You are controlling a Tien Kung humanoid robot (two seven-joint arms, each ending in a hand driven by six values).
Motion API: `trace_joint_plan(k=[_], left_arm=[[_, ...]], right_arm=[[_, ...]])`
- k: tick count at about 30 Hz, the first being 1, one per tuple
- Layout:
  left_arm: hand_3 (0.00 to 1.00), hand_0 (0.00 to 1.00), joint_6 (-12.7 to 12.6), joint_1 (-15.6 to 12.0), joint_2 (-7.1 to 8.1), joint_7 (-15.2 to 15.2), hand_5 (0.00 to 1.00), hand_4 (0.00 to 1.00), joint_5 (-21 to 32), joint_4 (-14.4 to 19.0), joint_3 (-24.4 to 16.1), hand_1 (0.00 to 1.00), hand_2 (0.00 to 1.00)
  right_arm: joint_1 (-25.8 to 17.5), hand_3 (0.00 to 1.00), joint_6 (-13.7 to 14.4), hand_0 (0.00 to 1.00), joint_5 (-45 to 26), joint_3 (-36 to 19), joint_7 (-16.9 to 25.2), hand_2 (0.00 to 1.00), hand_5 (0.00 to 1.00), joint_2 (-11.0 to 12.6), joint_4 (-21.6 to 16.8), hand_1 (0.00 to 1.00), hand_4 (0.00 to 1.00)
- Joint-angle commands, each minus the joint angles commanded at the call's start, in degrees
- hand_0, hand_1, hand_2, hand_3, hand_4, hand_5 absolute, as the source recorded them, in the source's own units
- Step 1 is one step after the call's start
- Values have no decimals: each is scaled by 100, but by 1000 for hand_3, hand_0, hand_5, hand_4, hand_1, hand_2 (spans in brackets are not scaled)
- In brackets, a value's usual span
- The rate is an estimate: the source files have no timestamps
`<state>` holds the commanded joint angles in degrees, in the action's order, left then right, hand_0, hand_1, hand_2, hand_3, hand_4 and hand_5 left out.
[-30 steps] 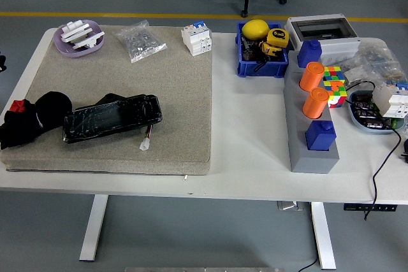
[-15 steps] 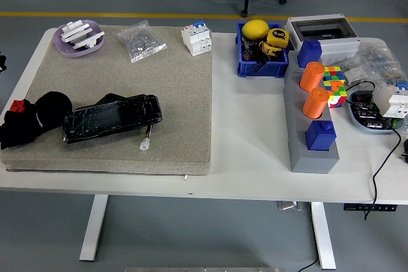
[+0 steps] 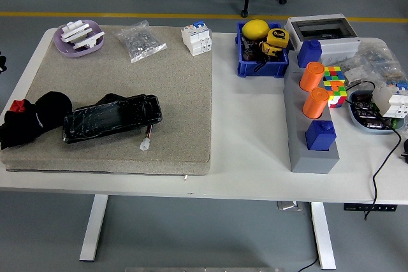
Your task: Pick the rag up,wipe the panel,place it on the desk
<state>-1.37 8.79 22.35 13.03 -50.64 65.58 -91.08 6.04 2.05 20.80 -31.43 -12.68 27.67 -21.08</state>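
Observation:
The rag (image 3: 30, 119) is a crumpled black cloth with a red patch, lying at the left edge of a beige mat (image 3: 146, 87). Just right of it and touching it lies the panel (image 3: 112, 118), a glossy black slab set slightly askew, with a short wire and white connector (image 3: 145, 144) at its lower right. Only the tip of the left robot hand shows in the head view. It is the small dark shape (image 3: 2, 62) at the picture's left edge.
At the mat's back stand a purple bowl (image 3: 80, 37), a bag of screws (image 3: 139, 41) and a white breaker (image 3: 196, 38). To the right are a blue bin (image 3: 261, 63), a grey enclosure (image 3: 319, 28), a grey block (image 3: 311, 151) with orange cylinders, a colour cube (image 3: 335, 85) and a cabled dish (image 3: 373, 125).

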Motion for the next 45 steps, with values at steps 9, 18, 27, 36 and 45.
trace_joint_plan(k=[9,18,27,36,45], left_arm=[[596,580,1,6,13,-2,91,790,0,8,11,642,617],[596,579,0,0,17,0,90,790,-3,7,13,642,618],[595,579,1,-4,15,-2,89,790,-13,7,1,642,619],[596,579,2,2,18,-1,89,790,-18,23,-14,642,618],[595,578,2,2,15,-1,88,790,-19,14,-26,642,618]], right_arm=[[-3,610,0,756,-7,8,-1,634,618,-3,-2,608,998],[-8,611,1,755,-11,19,-3,634,618,4,-4,608,998],[-8,611,2,757,-9,10,-3,634,618,2,-5,608,998],[-5,611,4,757,-6,-5,1,634,618,1,-6,608,998],[-8,611,6,756,-4,-10,5,634,617,-3,-6,608,998]])
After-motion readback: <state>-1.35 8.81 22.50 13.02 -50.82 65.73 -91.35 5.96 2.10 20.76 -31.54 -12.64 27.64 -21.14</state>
